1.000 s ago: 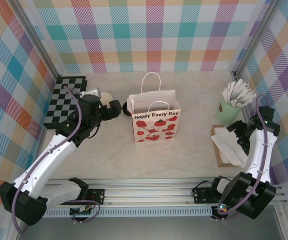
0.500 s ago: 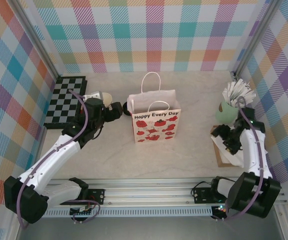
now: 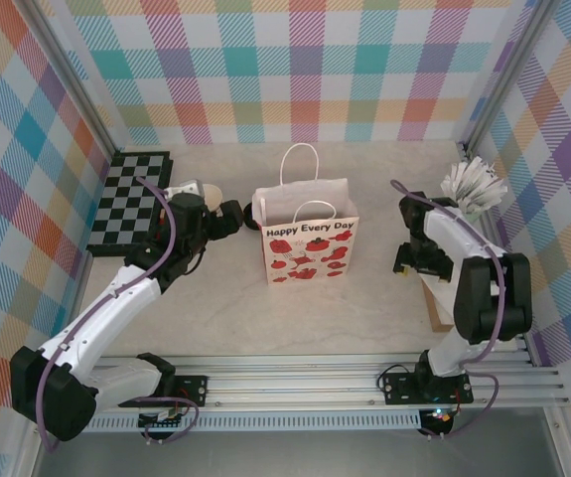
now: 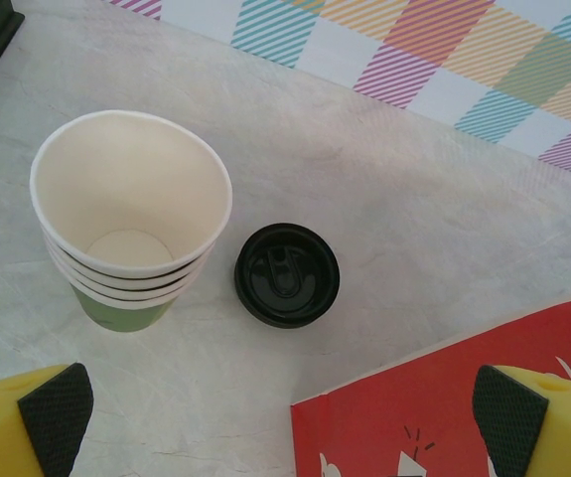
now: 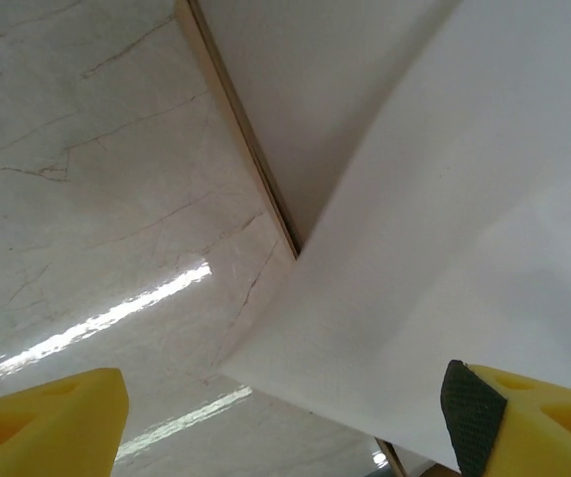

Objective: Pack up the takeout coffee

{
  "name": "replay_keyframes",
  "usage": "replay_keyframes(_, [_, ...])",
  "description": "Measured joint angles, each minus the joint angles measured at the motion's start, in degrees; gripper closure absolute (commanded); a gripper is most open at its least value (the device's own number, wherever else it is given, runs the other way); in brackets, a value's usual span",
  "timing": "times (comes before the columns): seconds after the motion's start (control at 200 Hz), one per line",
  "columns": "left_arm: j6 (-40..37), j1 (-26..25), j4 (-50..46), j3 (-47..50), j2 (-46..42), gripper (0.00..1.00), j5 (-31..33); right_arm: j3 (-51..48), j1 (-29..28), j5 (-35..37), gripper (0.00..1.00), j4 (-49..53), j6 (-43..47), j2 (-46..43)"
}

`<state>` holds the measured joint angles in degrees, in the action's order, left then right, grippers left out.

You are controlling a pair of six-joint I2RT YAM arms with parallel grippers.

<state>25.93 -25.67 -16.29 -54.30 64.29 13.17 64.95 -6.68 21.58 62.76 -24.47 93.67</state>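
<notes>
The takeout coffee [image 4: 287, 274] appears from above in the left wrist view as a round black lid. It stands upright on the table, just right of a lidless stack of cream-and-green cups [image 4: 131, 214]. My left gripper [image 4: 283, 422] hovers above and a little nearer than both, open, with nothing between its fingers [image 4: 57, 417]. The red corner of the paper bag [image 4: 464, 402] lies under its right side. From the top, the left gripper [image 3: 229, 217] sits beside the bag [image 3: 310, 238]. My right gripper [image 3: 407, 262] is open over a white napkin [image 5: 444, 248].
A checkerboard mat [image 3: 126, 199] lies at the far left. A wooden board [image 3: 438, 303] carrying napkins sits at the right, its edge [image 5: 245, 149] under my right wrist. White sticks [image 3: 474, 182] stand in the back right corner. The bag's handles stand upright.
My right arm has swung from the right wall leftward, to the board's left end. Its jaws have narrowed slightly. The left arm has barely moved.
</notes>
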Motion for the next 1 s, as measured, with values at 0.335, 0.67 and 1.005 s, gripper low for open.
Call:
replay_keyframes(0.335, [0.02,0.00,-0.55,0.00,-0.66,0.00,0.68,1.49,-2.01,6.84,0.51,0.55,0.26,4.87])
replay_keyframes(0.67, [0.02,0.11,-0.68,0.00,-0.81,0.00,1.03,1.49,-2.08,9.03,0.86,1.14,0.96,3.54])
replay_keyframes(1.005, [0.02,0.13,-0.72,0.00,-1.46,0.00,0.85,1.51,-2.08,10.84,0.98,2.97,1.01,-2.10])
